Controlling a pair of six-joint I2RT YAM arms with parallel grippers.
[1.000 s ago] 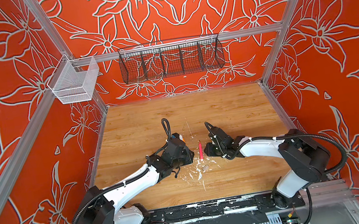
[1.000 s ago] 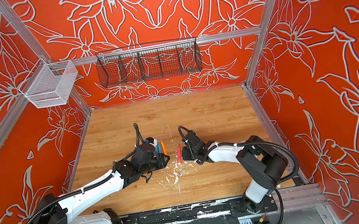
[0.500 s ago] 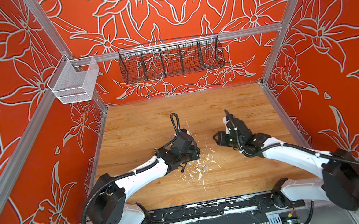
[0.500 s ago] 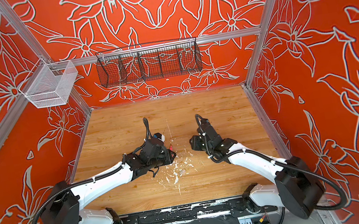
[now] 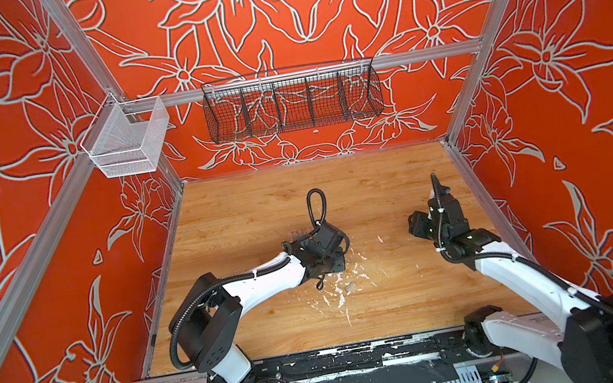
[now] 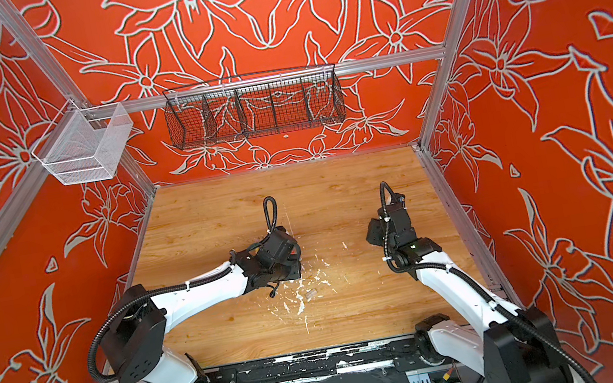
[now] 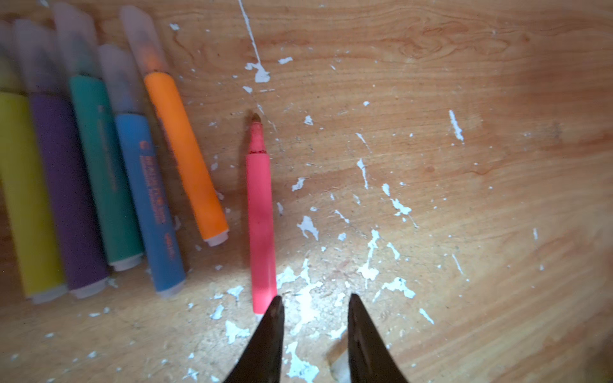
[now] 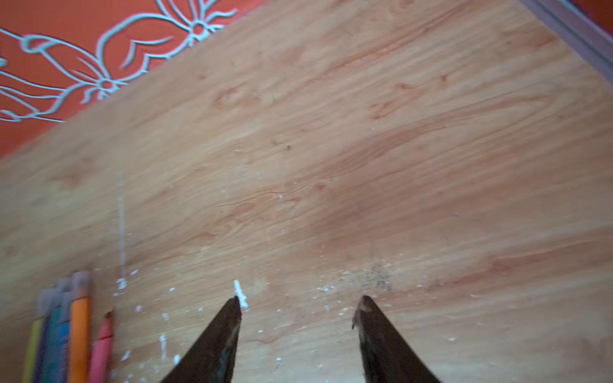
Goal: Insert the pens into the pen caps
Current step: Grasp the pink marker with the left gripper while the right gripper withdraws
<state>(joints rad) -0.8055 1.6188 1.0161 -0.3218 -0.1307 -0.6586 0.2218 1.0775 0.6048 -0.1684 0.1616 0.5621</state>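
Five pens (image 7: 146, 199) seemingly inside caps (image 7: 142, 39)

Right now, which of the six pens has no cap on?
The pink-red pen: its pointed tip is bare, and it lies apart from the row. The yellow, purple, green, blue and orange pens all wear translucent caps.

No lettering can be read; the blue pen (image 7: 149, 205) bears orange print along its barrel, perhaps a brand, too blurred.
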